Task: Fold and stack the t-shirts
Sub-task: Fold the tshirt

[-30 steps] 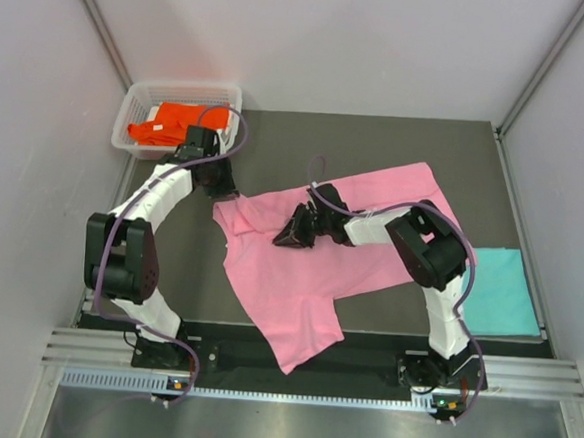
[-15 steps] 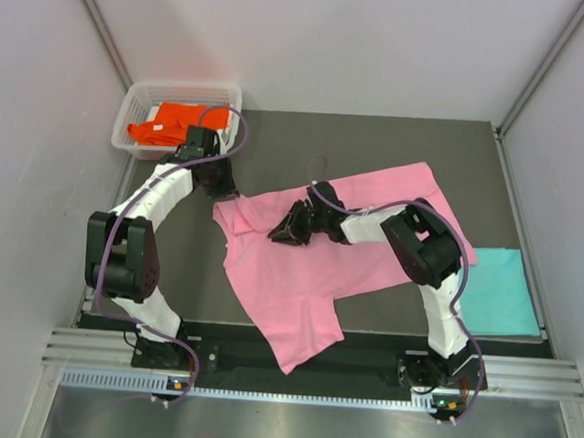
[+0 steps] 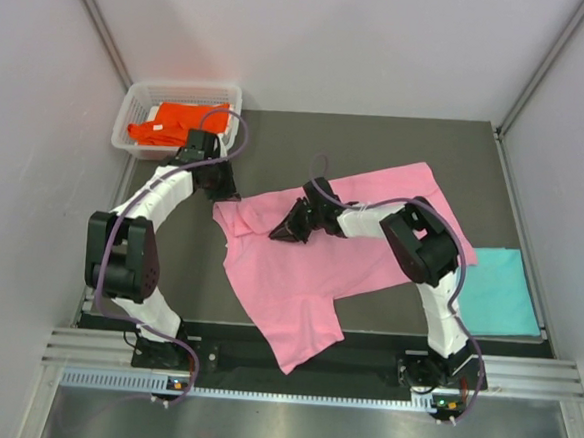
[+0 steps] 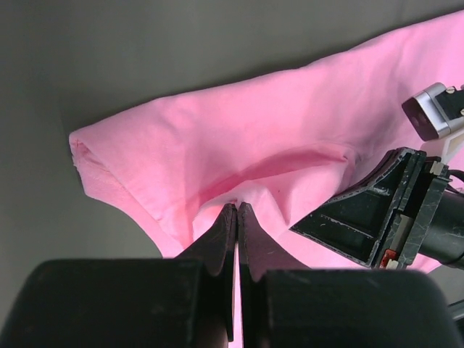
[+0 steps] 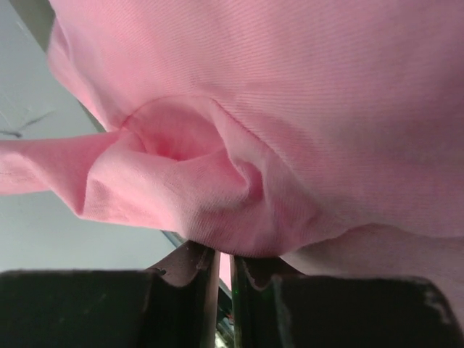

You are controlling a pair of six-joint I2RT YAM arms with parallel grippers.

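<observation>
Roughly a third done, I'm guessing. The teal t-shirt (image 3: 503, 289) is sitting folded at the desk's (image 3: 398, 141) right edge and the orange t-shirt (image 3: 173, 123) is waiting in the basket (image 3: 186, 86). The left gripper (image 3: 223, 191) and right gripper (image 3: 278, 235) are clamping their jaws on the pink t-shirt (image 3: 288, 279), which is lying rumpled mid-desk.

Left tool (image 3: 223, 191) and right tool (image 3: 280, 234) on pink t-shirt (image 3: 290, 279) (rumpled).
</observation>
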